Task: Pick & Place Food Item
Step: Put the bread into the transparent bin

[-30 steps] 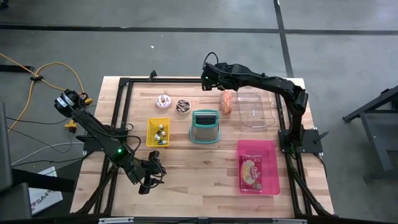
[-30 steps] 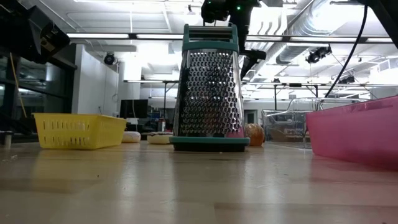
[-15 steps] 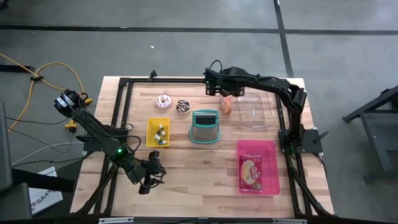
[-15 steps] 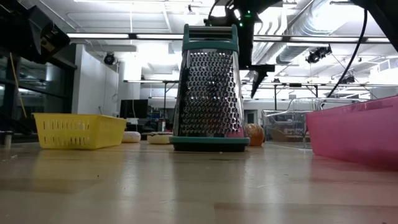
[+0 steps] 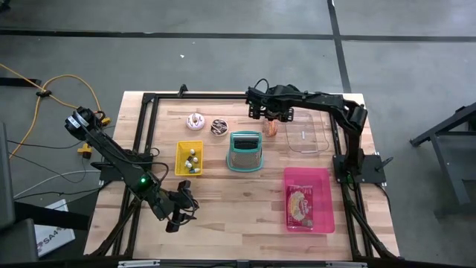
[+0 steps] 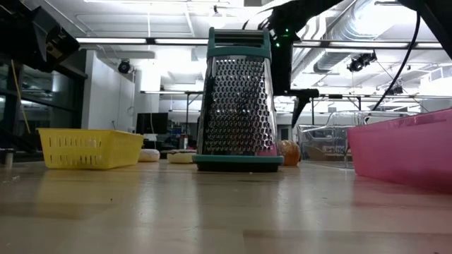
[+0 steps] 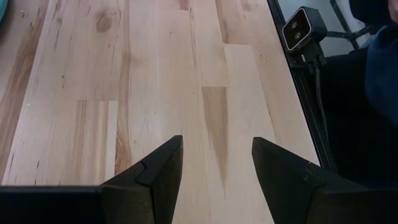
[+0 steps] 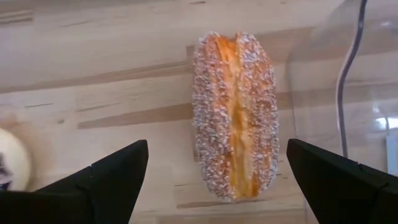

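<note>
The food item is a long sugar-coated orange pastry point(image 8: 235, 112) lying flat on the wooden table point(image 5: 223, 193) at the far side, beside a clear container point(image 5: 305, 132). My right gripper point(image 8: 214, 168) hangs open above it, pointing steeply down, with one finger on either side of the pastry and apart from it. In the high view this gripper point(image 5: 271, 113) covers the pastry's far end point(image 5: 273, 129). In the low view the pastry point(image 6: 288, 152) shows behind the grater. My left gripper point(image 5: 178, 216) waits open over bare wood near the front left point(image 7: 214, 155).
A teal box grater point(image 5: 245, 151) stands mid-table. A yellow basket point(image 5: 189, 158) and two small doughnuts point(image 5: 195, 120) point(image 5: 219, 127) lie to its left. A pink tray point(image 5: 326, 201) holding a packet sits at the near right. Bare wood lies along the front.
My right gripper has come down toward the pastry, shifting a little toward the table's right and near side, and has rolled about its own axis. It has stayed open. The pastry has not moved.
</note>
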Robot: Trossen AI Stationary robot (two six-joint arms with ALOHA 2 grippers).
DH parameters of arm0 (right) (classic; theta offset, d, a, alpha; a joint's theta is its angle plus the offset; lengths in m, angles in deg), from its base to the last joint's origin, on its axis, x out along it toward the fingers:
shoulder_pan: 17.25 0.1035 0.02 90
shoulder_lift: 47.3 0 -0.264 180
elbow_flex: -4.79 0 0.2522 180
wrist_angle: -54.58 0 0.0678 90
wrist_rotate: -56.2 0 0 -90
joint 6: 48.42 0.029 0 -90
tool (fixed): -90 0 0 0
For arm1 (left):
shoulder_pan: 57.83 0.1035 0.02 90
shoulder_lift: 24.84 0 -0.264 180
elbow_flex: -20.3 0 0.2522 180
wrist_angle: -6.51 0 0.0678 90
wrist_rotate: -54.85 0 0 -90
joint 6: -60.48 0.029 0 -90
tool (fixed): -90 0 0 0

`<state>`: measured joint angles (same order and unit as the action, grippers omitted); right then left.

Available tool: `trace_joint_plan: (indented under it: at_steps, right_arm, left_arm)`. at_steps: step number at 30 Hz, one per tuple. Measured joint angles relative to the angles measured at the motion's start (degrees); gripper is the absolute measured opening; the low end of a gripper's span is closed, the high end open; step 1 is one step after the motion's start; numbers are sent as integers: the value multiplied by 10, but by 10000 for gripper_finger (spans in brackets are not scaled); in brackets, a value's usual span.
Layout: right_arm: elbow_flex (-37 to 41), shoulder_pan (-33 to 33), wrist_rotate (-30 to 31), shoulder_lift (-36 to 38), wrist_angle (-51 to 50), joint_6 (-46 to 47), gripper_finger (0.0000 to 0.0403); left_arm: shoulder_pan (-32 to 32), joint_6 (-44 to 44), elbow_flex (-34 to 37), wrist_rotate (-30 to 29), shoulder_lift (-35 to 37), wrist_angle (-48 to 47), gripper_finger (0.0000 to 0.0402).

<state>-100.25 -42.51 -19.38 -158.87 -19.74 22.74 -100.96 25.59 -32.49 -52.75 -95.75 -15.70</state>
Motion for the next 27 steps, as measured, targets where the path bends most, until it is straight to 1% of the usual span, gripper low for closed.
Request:
trace_joint_plan:
  at_steps: [6, 13, 27]
  right_arm:
    - [15, 0, -9, -1, 10, 21, 376]
    - [15, 0, -9, -1, 1, 21, 398]
    - [18, 4, 2, -4, -14, 9, 394]
  left_arm:
    - [0, 0, 0, 0, 0, 0, 189]
    - [0, 0, 0, 0, 0, 1, 189]
    - [0, 0, 0, 0, 0, 4, 189]
